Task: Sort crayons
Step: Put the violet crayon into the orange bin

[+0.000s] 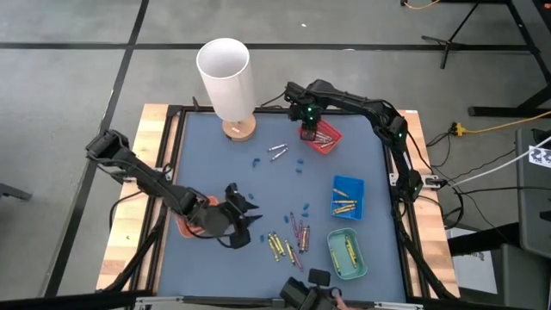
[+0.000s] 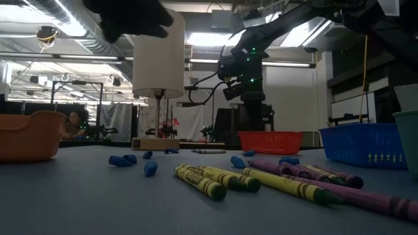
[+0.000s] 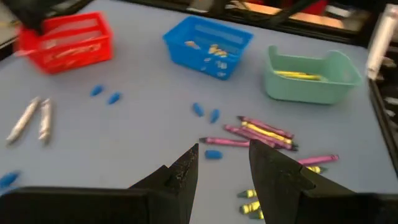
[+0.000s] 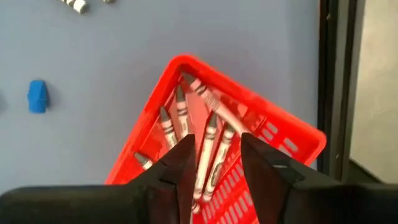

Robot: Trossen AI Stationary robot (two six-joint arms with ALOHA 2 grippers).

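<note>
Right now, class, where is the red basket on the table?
In the high view, the red basket sits at the table's far right, under the right gripper, right of the white lamp.

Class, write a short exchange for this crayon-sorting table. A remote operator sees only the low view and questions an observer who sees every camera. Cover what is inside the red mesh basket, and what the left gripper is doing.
Operator: From table height I only see the wall of the red mesh plastic basket. What is inside?

Observer: Several silver-grey wrapped crayons lie in the red mesh plastic basket.

Operator: Is the right arm over it?

Observer: Yes, the right gripper hangs directly above the basket, fingers open, gripping nothing.

Operator: And the left gripper?

Observer: The left gripper is open and empty, pointing at the loose purple-pink and yellow crayons on the blue-grey mat.
</note>
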